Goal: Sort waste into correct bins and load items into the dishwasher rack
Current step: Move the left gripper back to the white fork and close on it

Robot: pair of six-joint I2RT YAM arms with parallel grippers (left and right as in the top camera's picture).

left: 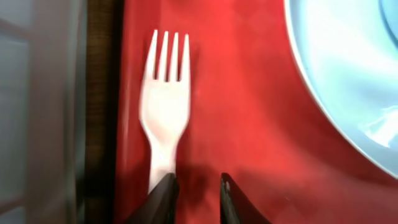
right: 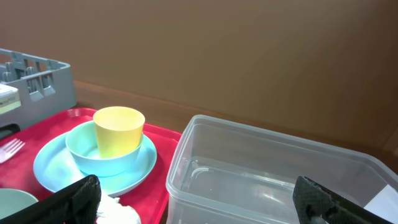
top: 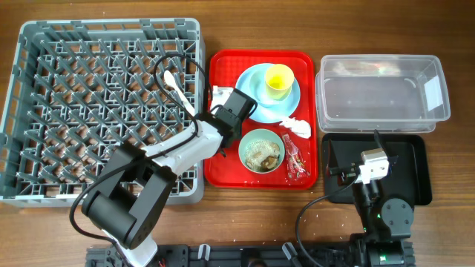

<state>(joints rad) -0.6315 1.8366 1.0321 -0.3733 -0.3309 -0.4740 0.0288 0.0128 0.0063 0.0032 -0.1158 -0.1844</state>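
Grey dishwasher rack (top: 104, 28) filled your 9 o'clock side, with the white spoon (top: 172, 83) lying on its pegs. The red tray (top: 230, 176) sat at centre, the clear tub (top: 382, 93) at 2 o'clock and the black tray (top: 412, 174) at 4. Your right gripper (right: 196, 186) hung wide apart and empty. Your left gripper (left: 198, 179) stood narrowly apart, clamping nothing, at the fork (left: 165, 106) handle by the red tray's 10 o'clock edge.

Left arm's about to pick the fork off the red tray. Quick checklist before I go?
1. Fork lies flat, apart from plate: ok.
2. Left gripper centred on handle: not ok, handle lines up with one finger, not the gap.
3. Jaw gap wide enough: not ok, narrow.
4. Right gripper open, empty, away from red tray: ok.
5. Dishwasher rack has free pegs: ok.
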